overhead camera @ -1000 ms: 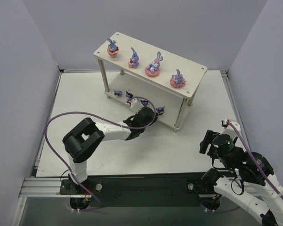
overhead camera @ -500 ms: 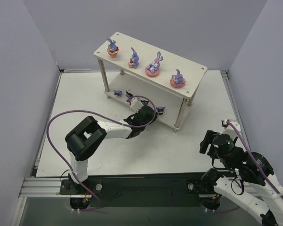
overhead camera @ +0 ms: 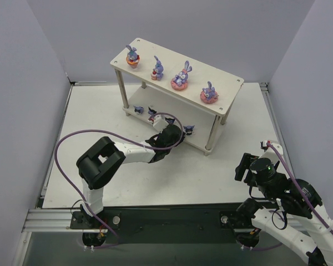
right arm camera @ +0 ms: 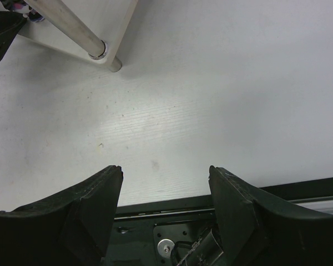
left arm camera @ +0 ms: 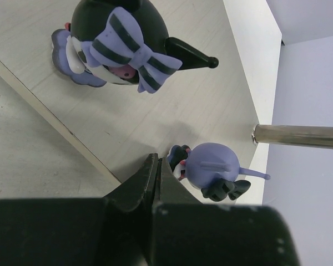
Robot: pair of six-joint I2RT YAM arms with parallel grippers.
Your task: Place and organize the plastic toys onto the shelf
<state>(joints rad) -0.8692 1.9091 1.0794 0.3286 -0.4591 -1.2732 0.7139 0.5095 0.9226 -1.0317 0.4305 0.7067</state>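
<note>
The left claw (left arm camera: 157,162), fingers pressed together and holding nothing, is at the near edge of the lower board of the shelf (overhead camera: 228,87). A small dark blue figure (left arm camera: 211,176) is just right of its tips, perhaps touching. A bow-wearing figure (left arm camera: 119,47) is farther left on the same board. Four rabbits (overhead camera: 181,75) line the top board. The right claw (right arm camera: 165,172), spread and empty, hangs well apart at the near right, so the left arm is nearer.

My left arm (overhead camera: 127,152) stretches forward and low, and my left gripper (left arm camera: 157,166) is pinched fully closed with nothing between the fingers. My right arm (overhead camera: 283,205) is folded near its base, my right gripper (right arm camera: 165,172) spread wide and empty.
</note>
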